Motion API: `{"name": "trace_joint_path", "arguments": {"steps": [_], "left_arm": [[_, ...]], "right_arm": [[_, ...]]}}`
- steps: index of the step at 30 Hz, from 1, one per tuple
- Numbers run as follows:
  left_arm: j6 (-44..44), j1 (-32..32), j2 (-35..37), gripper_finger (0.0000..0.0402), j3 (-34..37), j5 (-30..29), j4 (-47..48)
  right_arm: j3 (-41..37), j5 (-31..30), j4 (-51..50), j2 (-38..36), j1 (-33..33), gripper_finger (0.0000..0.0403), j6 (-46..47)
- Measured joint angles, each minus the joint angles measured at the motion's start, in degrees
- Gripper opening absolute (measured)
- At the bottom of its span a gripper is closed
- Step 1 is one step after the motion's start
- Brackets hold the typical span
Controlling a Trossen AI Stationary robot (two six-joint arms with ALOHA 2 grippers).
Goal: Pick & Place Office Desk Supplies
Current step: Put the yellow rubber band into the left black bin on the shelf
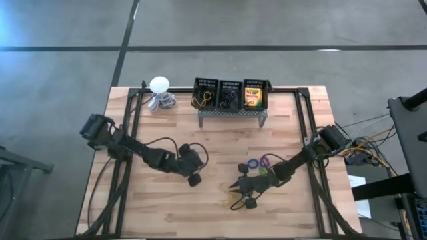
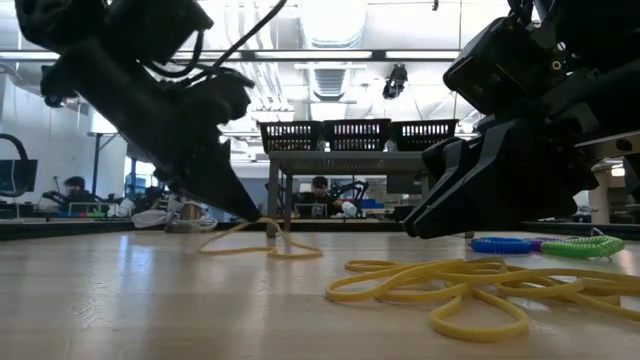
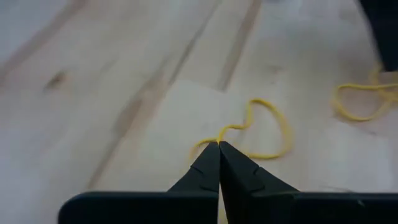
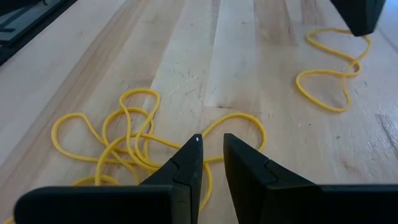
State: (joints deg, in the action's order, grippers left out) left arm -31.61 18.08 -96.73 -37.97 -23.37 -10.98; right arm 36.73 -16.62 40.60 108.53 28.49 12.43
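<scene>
A single yellow rubber band point(image 3: 267, 124) lies on the wooden table near its middle, and my left gripper point(image 3: 217, 144) is shut at one strand of it. To the right, a tangle of several yellow rubber bands point(image 4: 124, 143) lies flat on the wood. My right gripper point(image 4: 211, 142) stands over its edge, low to the table point(image 2: 100, 300), fingers a narrow gap apart; whether they touch a strand I cannot tell. Blue point(image 1: 253, 163), purple and green rings point(image 1: 265, 162) lie just beyond the right gripper. A crayon box point(image 1: 252, 95) stands in the right bin of the stand. My left gripper pinches one strand of the single rubber band point(image 3: 219, 137) at the very tips of its two fingers, slanting down from the table's left. In the low view that strand point(image 2: 262, 222) rises off the wood to the fingertips. The rest of the loop point(image 2: 270, 250) lies slack on the table.
A grey perforated stand point(image 1: 230, 115) with three black bins stands at the far edge's middle; a white ball-shaped object point(image 1: 160, 85) stands to its left. Black rails point(image 1: 137, 113) run along both table sides. Bare wood lies near the front edge point(image 1: 200, 223).
</scene>
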Motion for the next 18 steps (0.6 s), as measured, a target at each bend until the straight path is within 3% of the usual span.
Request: {"name": "trace_joint_path", "arguments": {"steps": [5,13,18], "left_arm": [[0.1,-0.3,-0.5,0.0051,-0.8,3.1,-0.1],[0.4,-2.1,-3.5,0.0138,-0.7,2.8,-1.0],[6.3,-2.3,-5.5,0.0168,-0.7,2.0,-3.4]], "right_arm": [[0.0,0.0,-0.1,0.0,0.0,0.0060,0.0],[0.0,0.0,-0.1,0.0,0.0,0.0059,0.0],[0.0,0.0,-0.1,0.0,0.0,0.0061,0.0]]}}
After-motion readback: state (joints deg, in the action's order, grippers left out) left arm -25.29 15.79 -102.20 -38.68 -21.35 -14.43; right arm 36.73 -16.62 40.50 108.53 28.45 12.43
